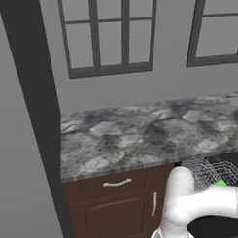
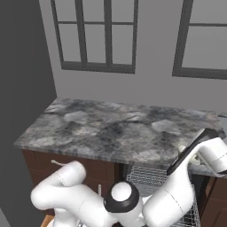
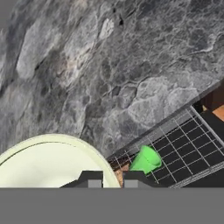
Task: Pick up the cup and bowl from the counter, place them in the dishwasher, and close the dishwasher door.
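Seemingly clamped on its rim, the pale cream-yellow shallow round bowl [image 3: 48, 162] is seen held in the nearly shut two-finger gripper [image 3: 113, 179], above the grey-and-black mottled stone counter [image 3: 109, 74]. Below and off to one side of the bowl, the silver-grey wire mesh rack [image 3: 183, 144] of the black dishwasher [image 1: 217, 227] is shown pulled out, with the small bright green cylindrical cup [image 3: 145, 159] already lying in it. The bowl is judged to need carrying across the counter edge and down towards that rack.

1. We see a plain grey wall [image 1: 139, 88] behind the worktop.
2. We count two dark-framed paned windows [image 1: 106, 34] set in it, side by side.
3. We note a dark vertical panel [image 1: 35, 94] standing at the left.
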